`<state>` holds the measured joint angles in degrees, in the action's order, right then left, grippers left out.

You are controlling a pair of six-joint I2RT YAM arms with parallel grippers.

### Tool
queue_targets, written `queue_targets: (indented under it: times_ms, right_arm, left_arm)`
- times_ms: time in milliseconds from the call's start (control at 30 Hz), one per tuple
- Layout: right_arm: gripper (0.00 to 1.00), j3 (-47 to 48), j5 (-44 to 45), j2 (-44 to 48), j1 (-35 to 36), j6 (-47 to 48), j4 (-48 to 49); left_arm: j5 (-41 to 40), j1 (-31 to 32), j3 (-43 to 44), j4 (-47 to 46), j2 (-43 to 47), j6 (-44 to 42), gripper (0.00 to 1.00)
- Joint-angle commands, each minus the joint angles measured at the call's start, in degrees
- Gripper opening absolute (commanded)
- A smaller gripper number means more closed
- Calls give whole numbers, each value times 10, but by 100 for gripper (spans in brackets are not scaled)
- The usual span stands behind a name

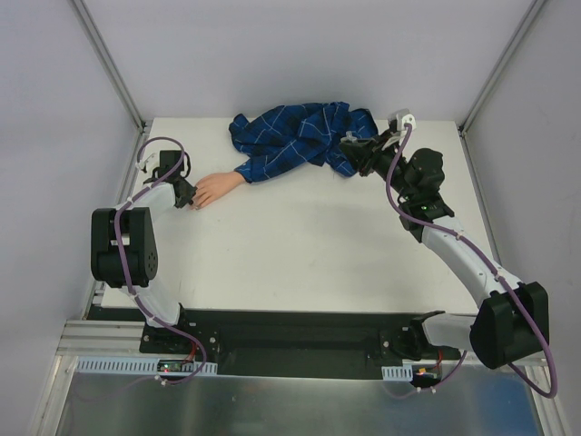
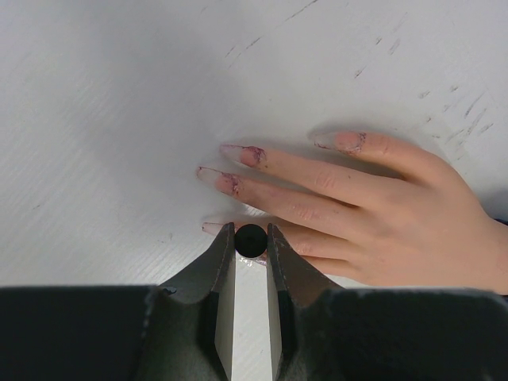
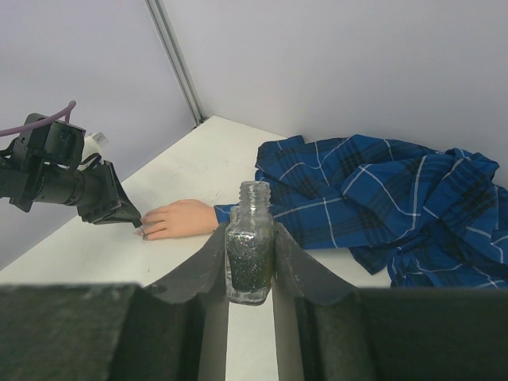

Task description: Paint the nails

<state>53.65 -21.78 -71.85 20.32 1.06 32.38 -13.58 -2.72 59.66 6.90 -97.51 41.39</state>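
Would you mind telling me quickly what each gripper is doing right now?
Left gripper: shut on a small black round cap.
Right gripper: shut on the open polish bottle.

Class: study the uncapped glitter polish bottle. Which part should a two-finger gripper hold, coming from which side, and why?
Take the bottle by its glass body, below the narrow neck, coming in level from the side. The body is wider and taller than the neck, and the open mouth means it should probably stay upright. The right gripper holds it this way.
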Motion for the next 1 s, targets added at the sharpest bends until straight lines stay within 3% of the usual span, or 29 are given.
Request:
queue_targets:
  times_ms: [0,967]
  right_arm:
    - [0,5,-12,0,-5,-4,49]
    - [0,6,-12,-2,-5,-5,50]
  left_arm:
    - [-7,-4,12,28,-7,8,0]
    - [19,16,15,-4,6,-24,0]
